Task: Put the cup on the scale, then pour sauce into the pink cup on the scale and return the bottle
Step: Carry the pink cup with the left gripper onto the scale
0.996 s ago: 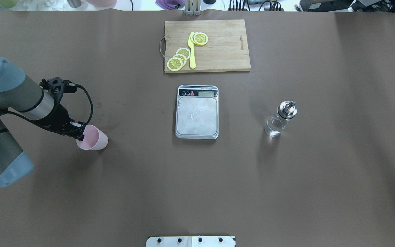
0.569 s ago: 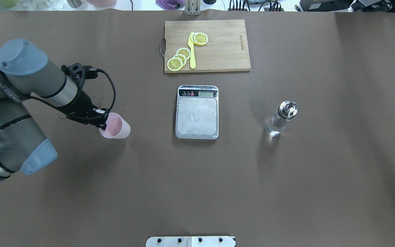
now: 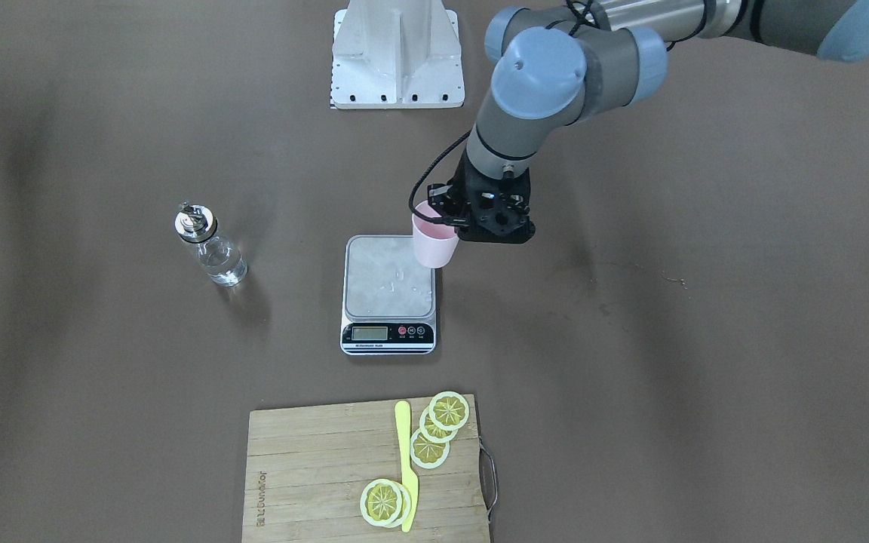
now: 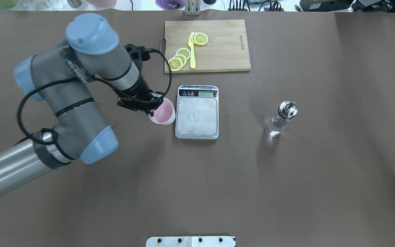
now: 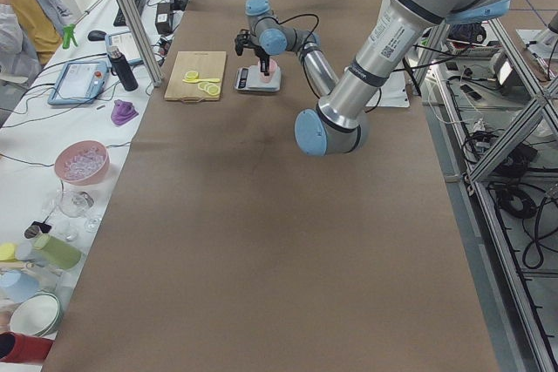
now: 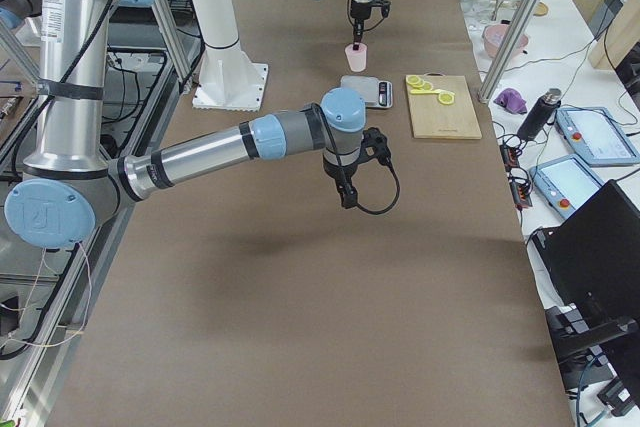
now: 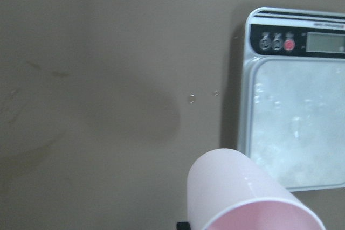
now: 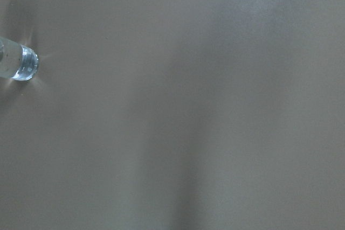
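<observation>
My left gripper [image 4: 153, 110] is shut on the rim of the pale pink cup [image 4: 163, 113] and holds it upright, off the table, just beside the scale's left edge. The scale [image 4: 196, 115] has a bare steel platform, with its display on the far side. In the front view the cup [image 3: 433, 243] overlaps the scale's [image 3: 389, 290] back corner. The left wrist view shows the cup [image 7: 242, 192] next to the scale [image 7: 296, 122]. The glass bottle [image 4: 281, 120] with clear liquid stands right of the scale. My right gripper [image 6: 347, 197] shows only in the exterior right view; it is empty, but I cannot tell whether it is open.
A wooden cutting board [image 4: 225, 48] with lemon slices and a yellow knife [image 4: 192, 55] lies beyond the scale. The robot's base plate [image 4: 190, 241] is at the near edge. The bottle's base shows in the right wrist view [image 8: 19, 63].
My left arm has carried the pink cup to the right, from the table's left side to the scale's left edge. The bottle and scale have not moved.
</observation>
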Available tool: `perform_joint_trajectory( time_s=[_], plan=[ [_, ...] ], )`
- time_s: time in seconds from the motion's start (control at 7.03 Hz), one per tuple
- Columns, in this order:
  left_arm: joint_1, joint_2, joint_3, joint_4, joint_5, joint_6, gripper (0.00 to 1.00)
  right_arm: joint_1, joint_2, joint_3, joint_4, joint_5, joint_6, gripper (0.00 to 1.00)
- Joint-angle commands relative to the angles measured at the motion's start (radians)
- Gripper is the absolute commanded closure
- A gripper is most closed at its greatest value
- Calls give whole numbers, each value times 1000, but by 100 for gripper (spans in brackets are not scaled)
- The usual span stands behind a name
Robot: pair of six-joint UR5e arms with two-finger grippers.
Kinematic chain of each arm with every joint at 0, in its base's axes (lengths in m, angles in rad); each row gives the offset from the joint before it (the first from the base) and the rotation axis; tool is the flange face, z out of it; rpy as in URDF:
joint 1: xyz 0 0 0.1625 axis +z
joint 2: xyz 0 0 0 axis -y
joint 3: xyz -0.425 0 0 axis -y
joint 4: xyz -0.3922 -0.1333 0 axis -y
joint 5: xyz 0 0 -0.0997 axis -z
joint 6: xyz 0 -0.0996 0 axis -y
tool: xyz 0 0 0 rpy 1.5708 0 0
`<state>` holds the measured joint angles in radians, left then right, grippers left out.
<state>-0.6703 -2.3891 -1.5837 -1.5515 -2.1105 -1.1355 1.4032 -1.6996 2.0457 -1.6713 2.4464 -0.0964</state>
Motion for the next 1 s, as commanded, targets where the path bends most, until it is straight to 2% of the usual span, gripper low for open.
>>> perform_joint_trajectory(
  time_s=[0.0,0.57,0.71,0.85],
  plan=[
    [12,-101,119,-5,20,-18,100,-4,1,1,2,0,0,0],
    [67,-99,145,-50,73,-16,100,-7,2,2,2,0,0,0],
    [69,-94,149,-68,73,-16,79,-13,2,1,2,2,-2,0],
    [69,-94,154,-84,73,-15,26,-27,21,-4,1,26,-3,0]
  ],
)
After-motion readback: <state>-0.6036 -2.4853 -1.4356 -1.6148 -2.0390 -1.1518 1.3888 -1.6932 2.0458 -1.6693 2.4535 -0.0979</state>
